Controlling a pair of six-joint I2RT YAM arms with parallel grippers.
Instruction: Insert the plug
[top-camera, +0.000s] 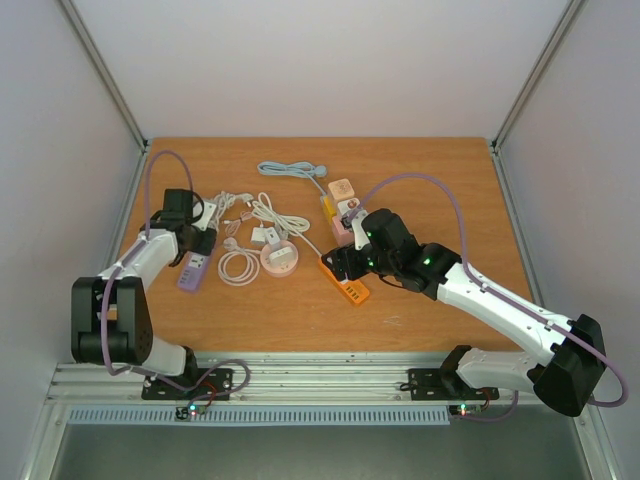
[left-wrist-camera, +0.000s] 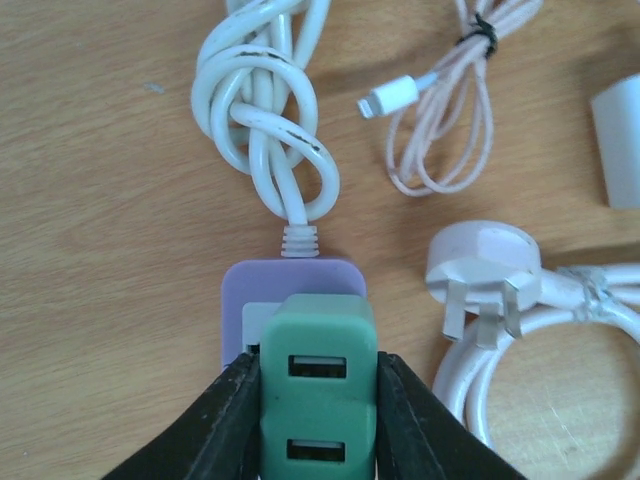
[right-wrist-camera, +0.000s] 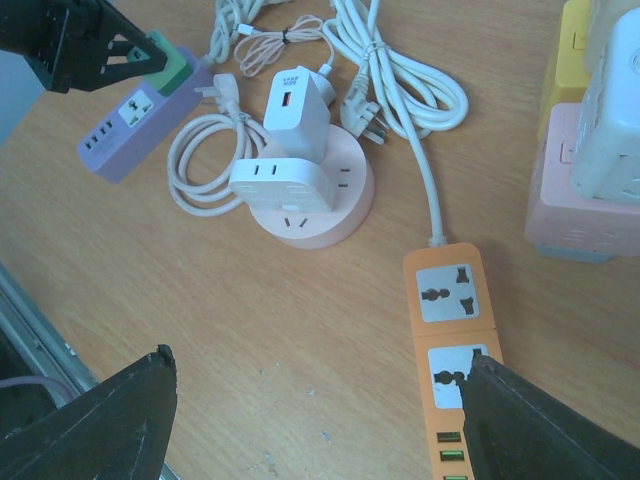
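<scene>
My left gripper (left-wrist-camera: 318, 425) is opening around a green two-port USB charger plug (left-wrist-camera: 318, 385). The plug stands on the white socket face at the cable end of the purple power strip (left-wrist-camera: 290, 280). I cannot tell how deep it sits. The right wrist view shows the same green plug (right-wrist-camera: 172, 62) on the purple strip (right-wrist-camera: 135, 135), under the left gripper (right-wrist-camera: 90, 45). In the top view the left gripper (top-camera: 200, 243) is at the far end of the purple strip (top-camera: 193, 272). My right gripper (right-wrist-camera: 320, 420) is open and empty, well above the orange power strip (right-wrist-camera: 450, 300), at mid-table (top-camera: 345, 262).
A knotted white cord (left-wrist-camera: 265, 110) leaves the purple strip. A white three-pin plug (left-wrist-camera: 485, 265), coiled white cables (top-camera: 238, 267) and a pink phone cable (left-wrist-camera: 440, 120) lie nearby. A round pink socket with white adapters (right-wrist-camera: 310, 195) sits mid-table. Yellow and pink cube sockets (top-camera: 342, 205) stand behind.
</scene>
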